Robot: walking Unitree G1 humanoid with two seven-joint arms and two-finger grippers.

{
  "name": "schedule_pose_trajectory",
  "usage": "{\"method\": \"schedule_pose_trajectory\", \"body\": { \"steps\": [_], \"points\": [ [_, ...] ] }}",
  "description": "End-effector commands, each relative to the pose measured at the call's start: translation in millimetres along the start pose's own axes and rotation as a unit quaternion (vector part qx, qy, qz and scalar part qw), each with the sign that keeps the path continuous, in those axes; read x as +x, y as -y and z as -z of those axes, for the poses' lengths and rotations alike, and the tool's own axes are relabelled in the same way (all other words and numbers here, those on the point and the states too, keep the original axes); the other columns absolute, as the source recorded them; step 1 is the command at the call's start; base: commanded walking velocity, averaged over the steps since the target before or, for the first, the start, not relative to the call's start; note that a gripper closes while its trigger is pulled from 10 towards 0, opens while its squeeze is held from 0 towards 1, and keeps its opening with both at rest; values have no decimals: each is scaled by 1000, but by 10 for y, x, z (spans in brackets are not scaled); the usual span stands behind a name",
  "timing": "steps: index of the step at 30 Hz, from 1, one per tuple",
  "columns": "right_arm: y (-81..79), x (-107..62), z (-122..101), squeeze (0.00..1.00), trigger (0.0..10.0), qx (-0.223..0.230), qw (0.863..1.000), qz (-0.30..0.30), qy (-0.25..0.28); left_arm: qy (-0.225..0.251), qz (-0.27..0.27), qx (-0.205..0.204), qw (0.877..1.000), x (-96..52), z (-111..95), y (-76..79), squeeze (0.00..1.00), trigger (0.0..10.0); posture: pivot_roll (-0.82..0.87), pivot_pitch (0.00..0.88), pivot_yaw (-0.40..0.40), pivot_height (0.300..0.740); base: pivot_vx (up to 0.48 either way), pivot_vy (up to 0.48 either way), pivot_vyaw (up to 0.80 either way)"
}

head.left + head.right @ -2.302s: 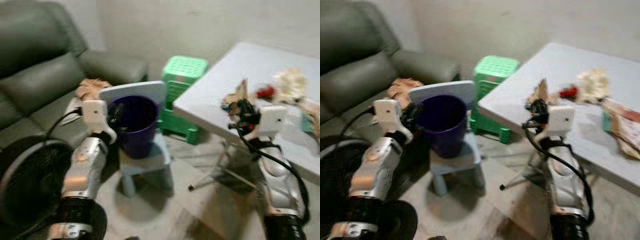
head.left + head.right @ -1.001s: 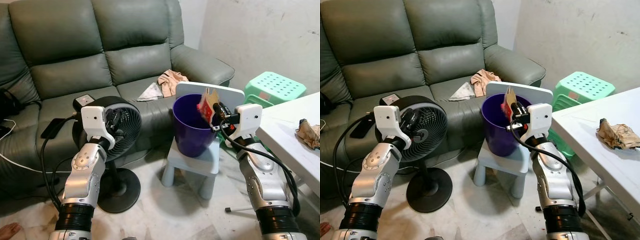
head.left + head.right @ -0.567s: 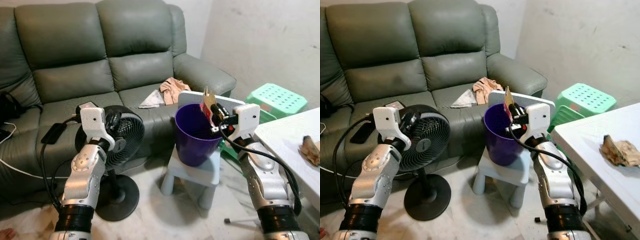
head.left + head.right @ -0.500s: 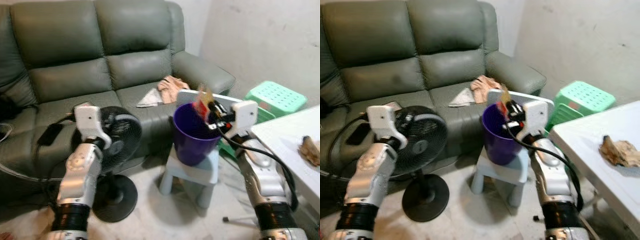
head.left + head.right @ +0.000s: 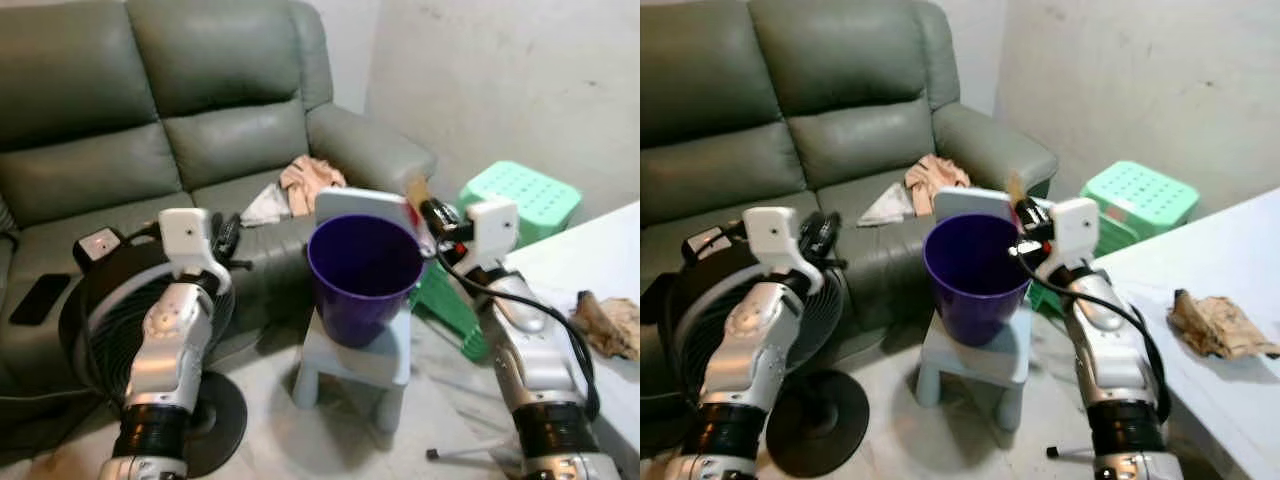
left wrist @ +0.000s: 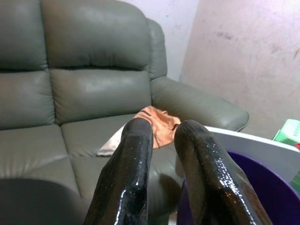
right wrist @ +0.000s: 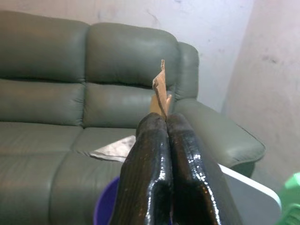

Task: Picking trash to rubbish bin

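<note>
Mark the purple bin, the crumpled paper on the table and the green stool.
purple bin (image 5: 362, 300), left eye view, front wall.
crumpled paper (image 5: 1212, 326), right eye view, middle.
green stool (image 5: 1140, 193), right eye view, perforated top.

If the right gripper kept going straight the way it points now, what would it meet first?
Probably the sofa. The right gripper, shut on a scrap of trash, points across the purple bin toward the backrest; depth is uncertain.

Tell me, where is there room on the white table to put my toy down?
The white table is bare along its near edge and back toward the wall, on either side of the crumpled brown paper. That paper takes the middle. Beside the table it is crowded: the right gripper holds a trash scrap by the purple bin.
</note>
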State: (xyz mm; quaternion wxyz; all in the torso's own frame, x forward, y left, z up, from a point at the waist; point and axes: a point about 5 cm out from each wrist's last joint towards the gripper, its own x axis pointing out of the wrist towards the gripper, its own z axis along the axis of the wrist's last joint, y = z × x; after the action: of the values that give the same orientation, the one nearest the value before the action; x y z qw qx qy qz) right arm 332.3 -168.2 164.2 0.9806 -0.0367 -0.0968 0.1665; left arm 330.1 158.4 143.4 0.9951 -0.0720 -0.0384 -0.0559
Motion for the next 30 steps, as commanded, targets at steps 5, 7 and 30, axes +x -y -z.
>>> {"method": "schedule_pose_trajectory", "body": {
  "steps": [5, 7, 30],
  "points": [
    [41, 51, -14, 0, 10000, -9, 1000, -7, -8, 6, -1, 0, 1000, -6, -20, 30, 0, 10000, 137, 3, -47, 715, 0, 0, 0],
    [26, 54, -24, 0, 10000, -6, 1000, -21, -4, 2, -4, -3, 1000, -18, -11, 16, 0, 10000, 141, 9, -51, 715, 0, 0, 0],
    [20, 42, -19, 0, 10000, 3, 1000, -21, -3, 2, 6, -17, 1000, 12, -42, 16, 0, 10000, 125, 21, -41, 715, 197, 0, 0]
  ]
}}
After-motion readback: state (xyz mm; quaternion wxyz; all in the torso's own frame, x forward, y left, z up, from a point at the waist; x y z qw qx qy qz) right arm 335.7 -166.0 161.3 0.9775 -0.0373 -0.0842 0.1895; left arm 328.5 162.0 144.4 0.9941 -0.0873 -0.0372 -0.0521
